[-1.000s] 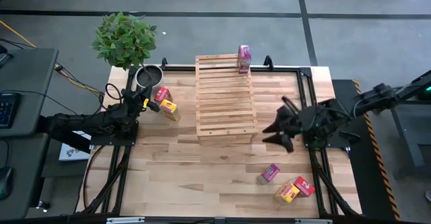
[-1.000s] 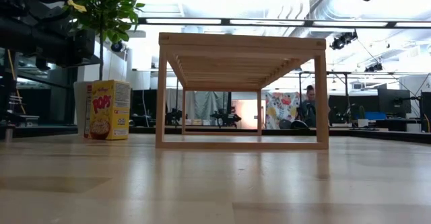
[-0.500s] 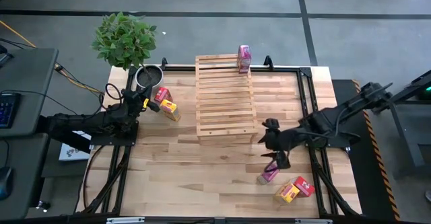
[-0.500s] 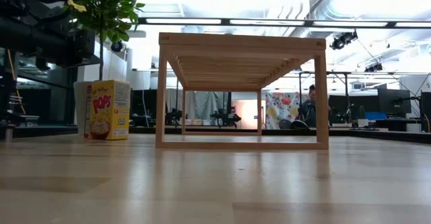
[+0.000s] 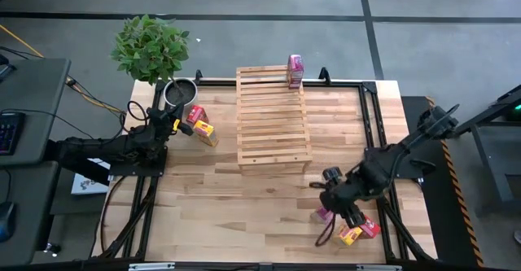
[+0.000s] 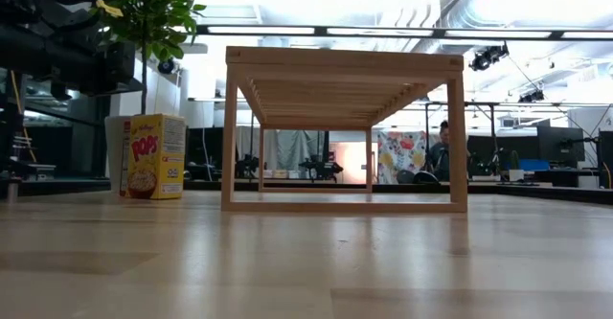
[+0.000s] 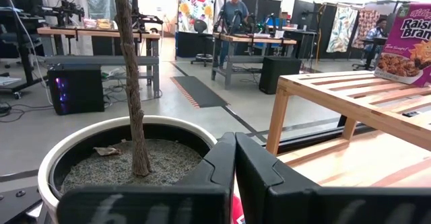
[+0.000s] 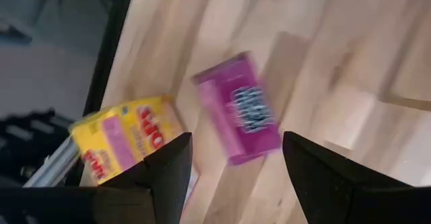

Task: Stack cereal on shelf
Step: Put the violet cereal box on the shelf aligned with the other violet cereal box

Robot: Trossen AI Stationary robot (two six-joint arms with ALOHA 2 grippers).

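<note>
The shelf [image 5: 273,120], a slatted wooden rack, stands at the table's far middle and fills the low view as shelf [image 6: 345,127]. A pink cereal box [image 5: 295,70] stands upright on its far right corner. Near the left arm lie a red box [image 5: 195,113] and a yellow box [image 5: 204,132]. At the near right a pink box [image 8: 246,109] lies flat beside a yellow box [image 5: 348,236] and a red box [image 5: 369,225]. My right gripper [image 8: 236,177] hangs open above that pink box, pointing down. My left gripper [image 7: 234,163] is shut beside the plant pot.
A potted plant [image 5: 152,47] in a white pot [image 7: 101,150] stands at the far left corner, just ahead of my left gripper. A black frame rail [image 5: 383,214] runs along the table's right side. Bare wood lies between the shelf and the near edge.
My right gripper has swung from beside the shelf's right side toward the table's near edge and come down, tipping from nearly level to pointing down and rolling. It now hangs over the pink box at the near right. Its fingers have stayed open.
</note>
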